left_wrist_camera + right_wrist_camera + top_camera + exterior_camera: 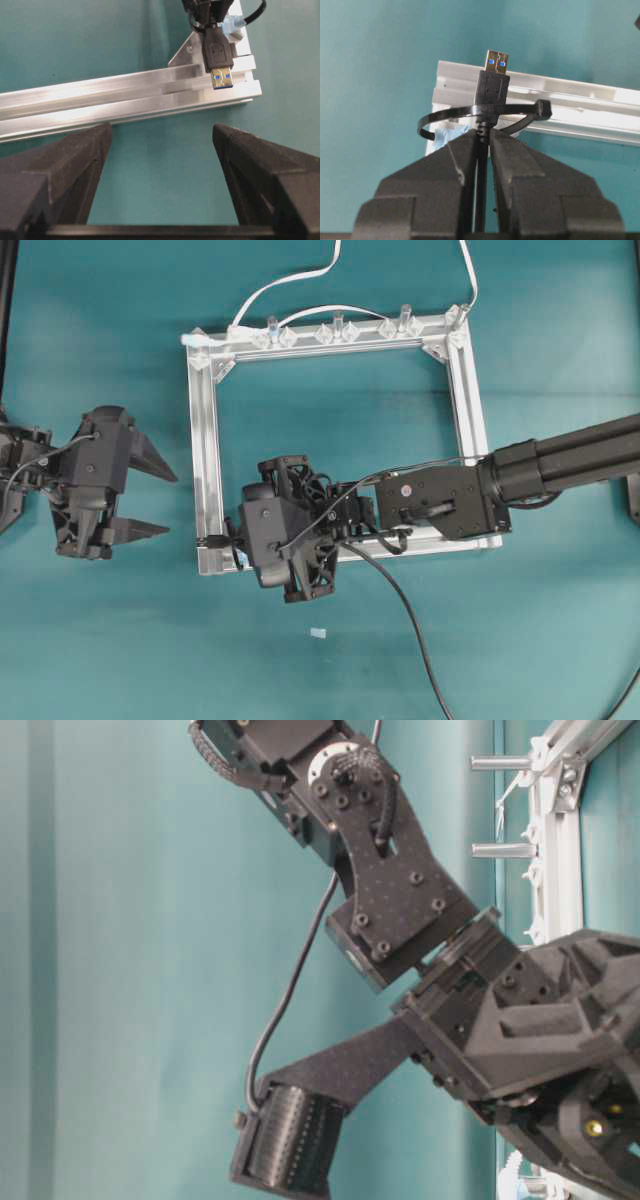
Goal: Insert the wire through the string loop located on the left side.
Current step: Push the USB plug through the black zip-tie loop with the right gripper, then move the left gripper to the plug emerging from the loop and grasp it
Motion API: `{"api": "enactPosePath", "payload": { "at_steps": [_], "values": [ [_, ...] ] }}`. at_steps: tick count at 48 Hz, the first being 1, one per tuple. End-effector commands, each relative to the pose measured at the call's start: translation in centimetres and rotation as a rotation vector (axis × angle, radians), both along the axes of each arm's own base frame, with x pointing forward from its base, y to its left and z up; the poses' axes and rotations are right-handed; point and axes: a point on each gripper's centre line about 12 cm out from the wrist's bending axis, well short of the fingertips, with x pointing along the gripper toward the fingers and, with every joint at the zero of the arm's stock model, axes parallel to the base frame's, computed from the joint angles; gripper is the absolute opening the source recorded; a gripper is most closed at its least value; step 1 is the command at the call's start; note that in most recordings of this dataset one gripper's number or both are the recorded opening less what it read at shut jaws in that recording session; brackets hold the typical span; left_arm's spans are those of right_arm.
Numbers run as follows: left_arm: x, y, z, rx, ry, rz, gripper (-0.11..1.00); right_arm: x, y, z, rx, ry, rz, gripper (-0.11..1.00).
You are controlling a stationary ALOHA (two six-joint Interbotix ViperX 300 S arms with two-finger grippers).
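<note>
We see a teal table (110, 330) carrying a rectangular aluminium frame (206, 450) that lies flat near its middle. White cables (285, 282) run across the surface from the frame's far rail toward the far edge. A small pale scrap (318, 632) lies on the bare surface near the frame's near rail.

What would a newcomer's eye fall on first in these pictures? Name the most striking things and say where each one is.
The right gripper catches the eye first: it is shut on the wire, whose plug pokes through the string loop at the lower left corner of the aluminium frame. Just outside that corner the left gripper hangs wide open, facing the plug's silver tip. White cables trail off the frame's far side.
</note>
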Motion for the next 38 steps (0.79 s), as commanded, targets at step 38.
{"api": "enactPosePath", "payload": {
  "at_steps": [38],
  "values": [
    [0.1, -1.5, 0.5, -0.006, -0.022, -0.056, 0.82, 0.6, 0.1, 2.0, 0.002, -0.035, 0.002, 0.10]
  ]
}}
